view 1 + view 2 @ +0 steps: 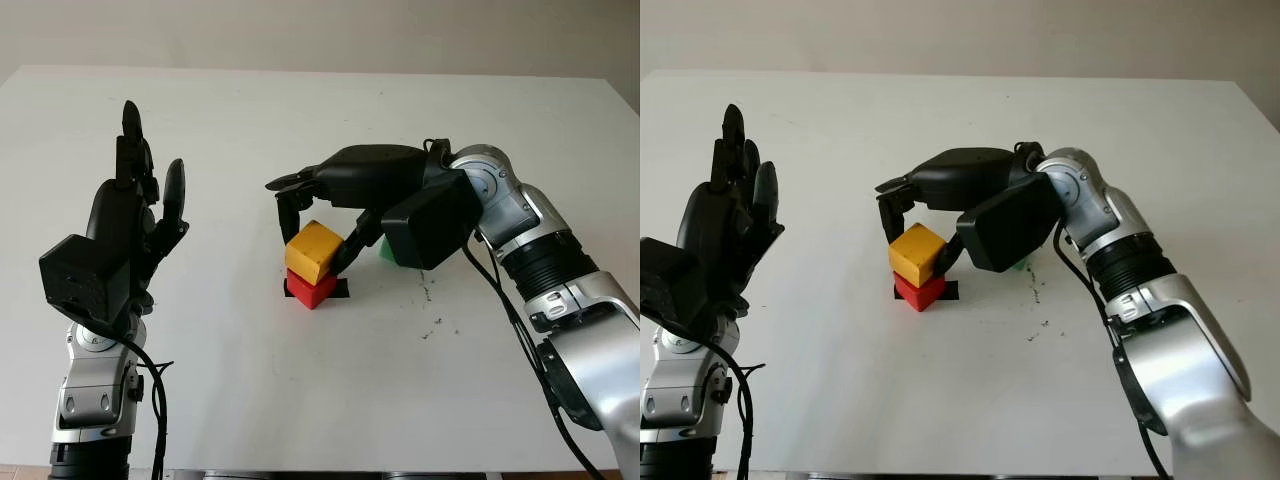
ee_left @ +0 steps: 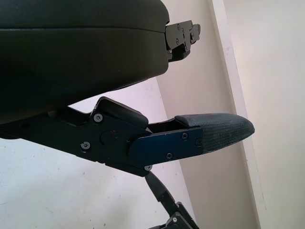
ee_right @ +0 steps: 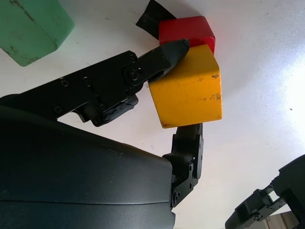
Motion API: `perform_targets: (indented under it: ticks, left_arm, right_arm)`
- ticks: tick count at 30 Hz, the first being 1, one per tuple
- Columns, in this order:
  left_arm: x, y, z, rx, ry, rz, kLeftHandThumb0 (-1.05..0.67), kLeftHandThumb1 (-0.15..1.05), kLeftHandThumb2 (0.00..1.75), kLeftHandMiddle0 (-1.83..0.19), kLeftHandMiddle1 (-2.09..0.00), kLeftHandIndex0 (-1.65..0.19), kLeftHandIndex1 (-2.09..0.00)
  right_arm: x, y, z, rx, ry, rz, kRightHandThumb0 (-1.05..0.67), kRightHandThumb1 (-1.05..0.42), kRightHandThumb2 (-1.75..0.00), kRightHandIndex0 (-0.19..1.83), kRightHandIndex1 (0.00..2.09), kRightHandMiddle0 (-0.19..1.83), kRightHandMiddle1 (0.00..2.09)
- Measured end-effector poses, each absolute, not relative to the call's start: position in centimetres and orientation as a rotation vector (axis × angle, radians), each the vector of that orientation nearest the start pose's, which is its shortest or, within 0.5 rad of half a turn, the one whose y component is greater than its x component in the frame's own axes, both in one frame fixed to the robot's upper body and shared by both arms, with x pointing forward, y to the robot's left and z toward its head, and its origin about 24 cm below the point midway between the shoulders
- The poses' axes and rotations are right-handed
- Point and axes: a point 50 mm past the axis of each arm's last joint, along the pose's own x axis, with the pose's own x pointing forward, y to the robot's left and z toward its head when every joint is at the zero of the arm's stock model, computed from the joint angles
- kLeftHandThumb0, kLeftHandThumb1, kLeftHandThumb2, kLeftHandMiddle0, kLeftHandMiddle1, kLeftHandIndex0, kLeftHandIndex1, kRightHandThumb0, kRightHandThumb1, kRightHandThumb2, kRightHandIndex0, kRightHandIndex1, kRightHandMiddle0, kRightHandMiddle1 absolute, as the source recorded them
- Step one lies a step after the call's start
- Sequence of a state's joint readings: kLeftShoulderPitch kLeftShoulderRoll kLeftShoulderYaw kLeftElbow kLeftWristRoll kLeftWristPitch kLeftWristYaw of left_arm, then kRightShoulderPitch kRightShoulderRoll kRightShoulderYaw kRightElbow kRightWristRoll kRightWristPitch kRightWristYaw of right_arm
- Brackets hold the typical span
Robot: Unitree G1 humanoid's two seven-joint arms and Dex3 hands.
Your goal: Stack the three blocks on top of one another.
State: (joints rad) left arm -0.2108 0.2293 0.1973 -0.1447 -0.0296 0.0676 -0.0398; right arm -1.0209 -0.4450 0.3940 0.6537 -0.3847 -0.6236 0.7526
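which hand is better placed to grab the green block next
The right hand, likely. It is at the yellow block, fingers around it on the red block, and the green block lies just beside it. The left hand is open, raised well off to the left side of the table.

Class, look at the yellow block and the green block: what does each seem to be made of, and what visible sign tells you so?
Yellow block, held by the right hand on the red block: probably painted wood, matte, with chipped specks along its edges. Green block: likely the same, its matte paint scuffed and smudged. Foam or plastic cannot be ruled out. The left hand is raised, open.
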Motion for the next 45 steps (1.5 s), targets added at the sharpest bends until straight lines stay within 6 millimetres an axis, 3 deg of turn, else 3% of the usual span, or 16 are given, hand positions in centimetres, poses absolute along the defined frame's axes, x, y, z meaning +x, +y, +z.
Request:
perform_targets:
  ticks: [42,45]
  left_arm:
    - [28.1,21.64,13.96,0.201,-0.309,0.113,-0.85,1.05,0.62,0.19,0.0,0.19,-0.03]
    - [28.1,21.64,13.96,0.201,-0.309,0.113,-0.85,1.05,0.61,0.19,0.0,0.19,-0.02]
  right_arm:
    - [35.59,-8.51,20.09,-1.353,-0.492,1.105,-0.45,-0.91,-0.05,0.14,0.05,0.46,1.34]
    - [35.6,-8.55,20.03,-1.36,-0.486,1.107,-0.55,-0.89,-0.05,0.09,0.03,0.31,1.18]
